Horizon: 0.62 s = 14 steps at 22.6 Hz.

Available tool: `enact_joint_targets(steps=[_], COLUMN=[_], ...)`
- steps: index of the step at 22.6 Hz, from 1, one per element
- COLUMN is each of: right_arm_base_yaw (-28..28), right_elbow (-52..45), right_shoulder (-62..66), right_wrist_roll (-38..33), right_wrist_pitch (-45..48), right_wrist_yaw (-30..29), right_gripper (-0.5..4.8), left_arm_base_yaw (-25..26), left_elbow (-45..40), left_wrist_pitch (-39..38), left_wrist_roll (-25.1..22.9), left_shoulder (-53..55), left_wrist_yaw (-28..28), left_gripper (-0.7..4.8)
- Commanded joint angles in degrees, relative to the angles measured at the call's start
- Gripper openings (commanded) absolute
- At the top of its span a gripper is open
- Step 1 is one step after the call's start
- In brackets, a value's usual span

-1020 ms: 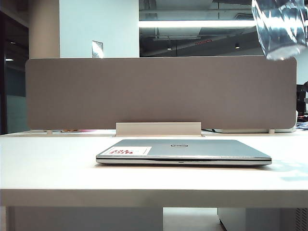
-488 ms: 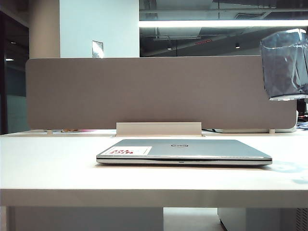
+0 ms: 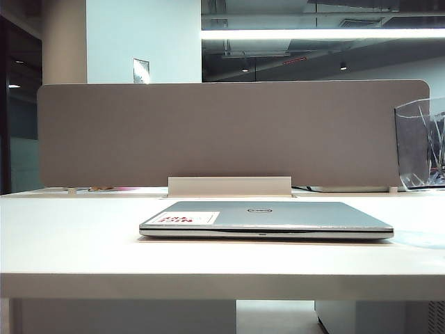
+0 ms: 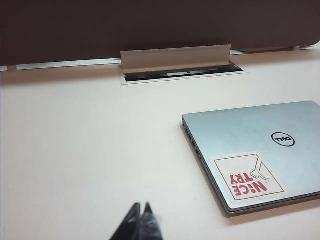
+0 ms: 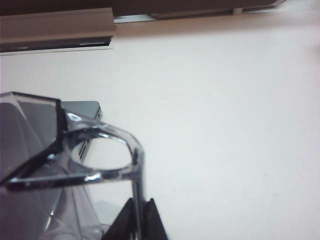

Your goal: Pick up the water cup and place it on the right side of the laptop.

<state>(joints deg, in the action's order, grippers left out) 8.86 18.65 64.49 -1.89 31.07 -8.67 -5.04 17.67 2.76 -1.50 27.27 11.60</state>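
Hung at about three o'clock of the closed Dell laptop in the exterior view: the water cup, a clear grey-tinted faceted tumbler, cut off by the frame edge, base apparently just above the white worktop, contact impossible to judge. Pinched by the right tool on the looped side handle of the tumbler, fingertips brought together on the plastic, cup leaning out to one side of the grip, a corner of the laptop visible through and beyond it. Parked over bare worktop at about nine o'clock of the laptop: the left tool, tips together, nothing between them. Placement judged close to done but not finished. Risks from here, as judgement only: a handle pinch on smooth plastic, so likely slipping or swinging of the cup; a tilted base at touchdown, so tipping on release; a landing too far toward three o'clock, so possibly off the worktop edge, unseen here; a landing too close, so knocking the laptop's side. Any water inside not discernible.
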Motion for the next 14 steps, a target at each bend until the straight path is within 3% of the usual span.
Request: enact_joint_targets(steps=[1, 8, 14], right_arm_base_yaw=[2.43, 4.22, 4.22], right_elbow=[0.55, 0.57, 1.40], right_shoulder=[5.40, 19.98, 26.43], right_wrist_roll=[0.07, 0.92, 2.60], right_wrist_pitch=[7.93, 21.46, 25.79], right_wrist_yaw=[-6.58, -8.44, -8.48], right_gripper=[-0.01, -0.01, -0.01], left_arm_base_yaw=[0.04, 0.04, 0.04], left_elbow=[0.28, 0.28, 0.28], left_wrist_pitch=[0.70, 0.70, 0.70], left_wrist_roll=[-0.04, -0.07, -0.22], left_shoulder=[-0.09, -0.09, -0.07], left_wrist_yaw=[0.22, 0.20, 0.17], left_gripper=[-0.03, -0.03, -0.03])
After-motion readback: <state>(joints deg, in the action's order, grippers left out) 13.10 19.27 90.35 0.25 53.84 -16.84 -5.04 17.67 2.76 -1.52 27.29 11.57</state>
